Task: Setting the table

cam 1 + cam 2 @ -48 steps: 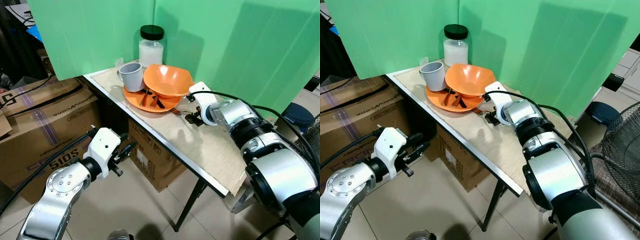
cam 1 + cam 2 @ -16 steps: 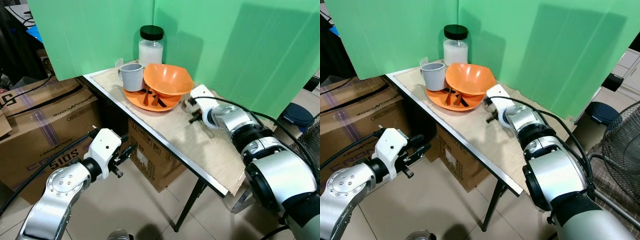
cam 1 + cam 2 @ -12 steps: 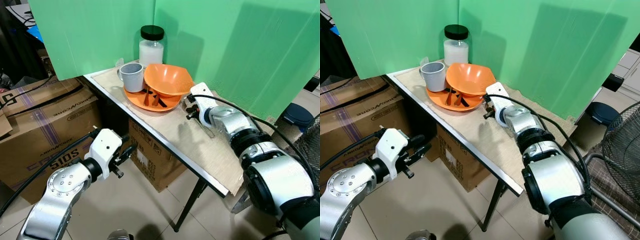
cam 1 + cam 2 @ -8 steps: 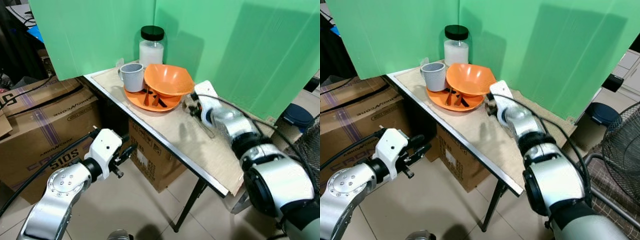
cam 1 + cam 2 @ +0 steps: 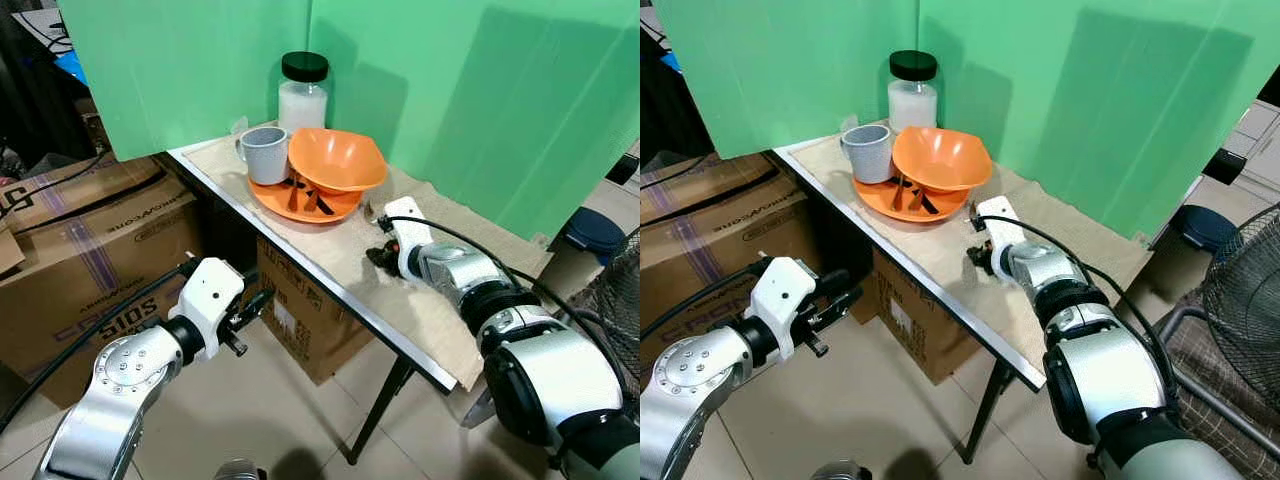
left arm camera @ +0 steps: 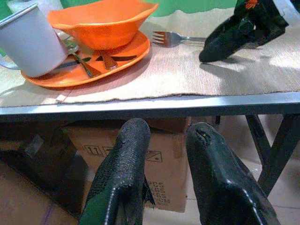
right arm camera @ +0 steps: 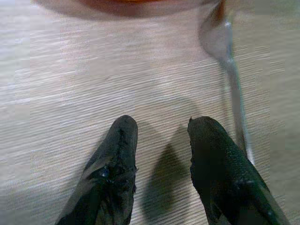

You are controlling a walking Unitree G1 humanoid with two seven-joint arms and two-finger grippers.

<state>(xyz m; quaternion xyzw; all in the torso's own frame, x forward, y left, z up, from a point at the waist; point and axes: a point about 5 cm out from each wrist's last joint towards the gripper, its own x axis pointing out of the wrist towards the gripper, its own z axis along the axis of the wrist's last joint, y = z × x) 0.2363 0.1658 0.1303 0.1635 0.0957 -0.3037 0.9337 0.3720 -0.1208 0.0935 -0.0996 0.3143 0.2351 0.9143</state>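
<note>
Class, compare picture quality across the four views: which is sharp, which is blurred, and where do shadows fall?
Left eye view: sharp, evenly lit. Left wrist view: fork crisp, near fingers soft. Right wrist view: fork blurred, right gripper casts a dark shadow on the mat.

One bowl (image 5: pixel 336 159), one mug (image 5: pixel 264 154), one jar (image 5: pixel 302 93).

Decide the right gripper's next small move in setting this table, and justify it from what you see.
Probably move back over the fork on the mat to adjust it. The fork already lies on the mat beside the plate, and the right gripper, open and holding nothing, hovers just above the mat by it. Utensils lie on the plate under the orange bowl.
</note>
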